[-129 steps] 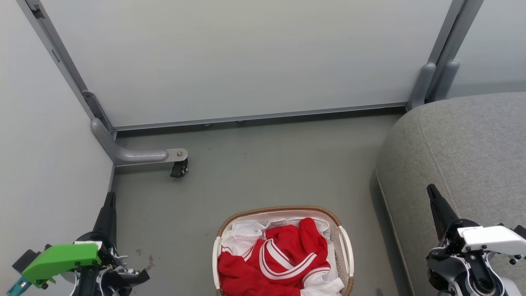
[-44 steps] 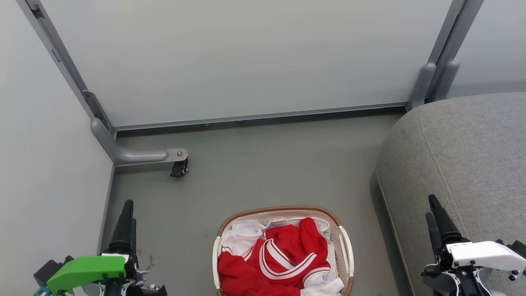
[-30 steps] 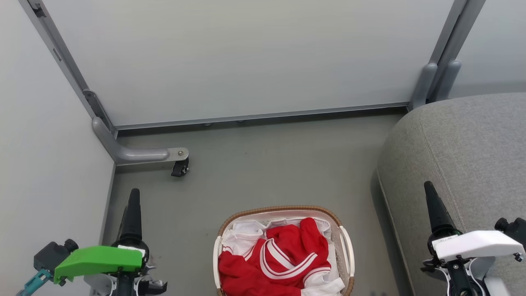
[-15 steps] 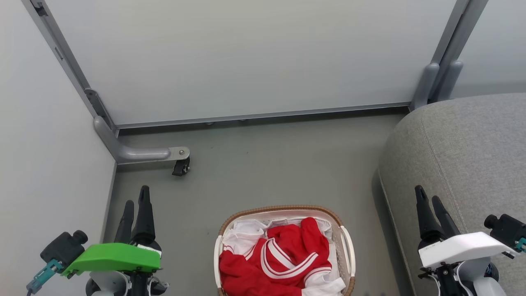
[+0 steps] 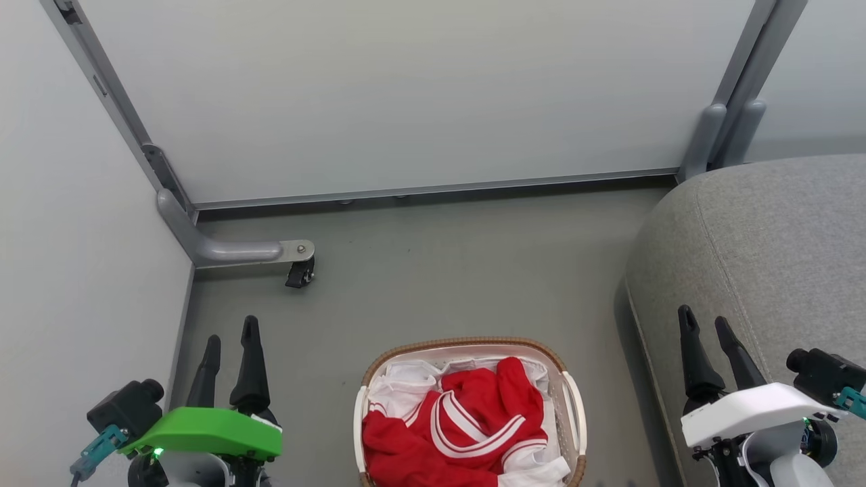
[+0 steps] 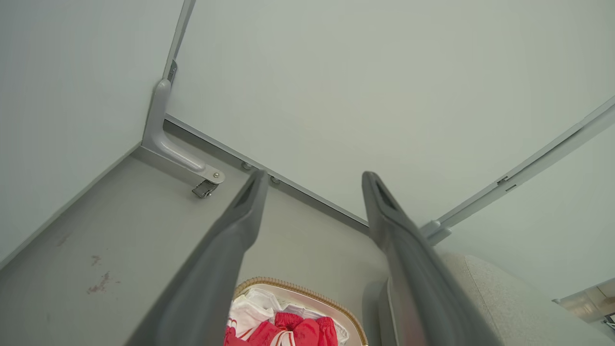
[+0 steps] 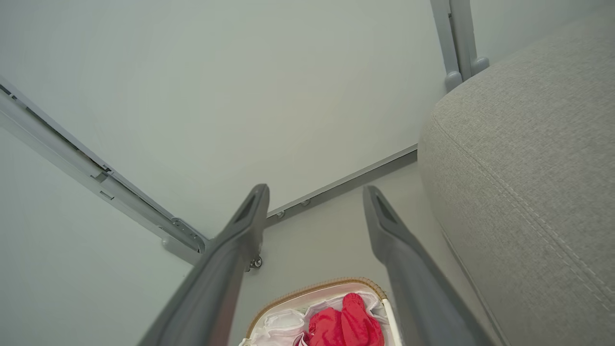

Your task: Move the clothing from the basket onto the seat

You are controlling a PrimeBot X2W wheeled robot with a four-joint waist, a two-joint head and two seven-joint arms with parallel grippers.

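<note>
While clear of splayed, empty left hand [image 5: 232, 329] and right hand [image 5: 703, 315], clothing [image 5: 460, 426] in basket [image 5: 467, 343] between.

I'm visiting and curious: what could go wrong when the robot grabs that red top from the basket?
The red clothing lies bunched on the white liner; a grab might lift both. The basket stands free and could tip. The seat has a rounded edge; the clothing might slide off.

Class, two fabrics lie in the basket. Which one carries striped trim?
The red clothing, edged with white double stripes and lying on top. The white sheet under it is plain, with no trim.
</note>
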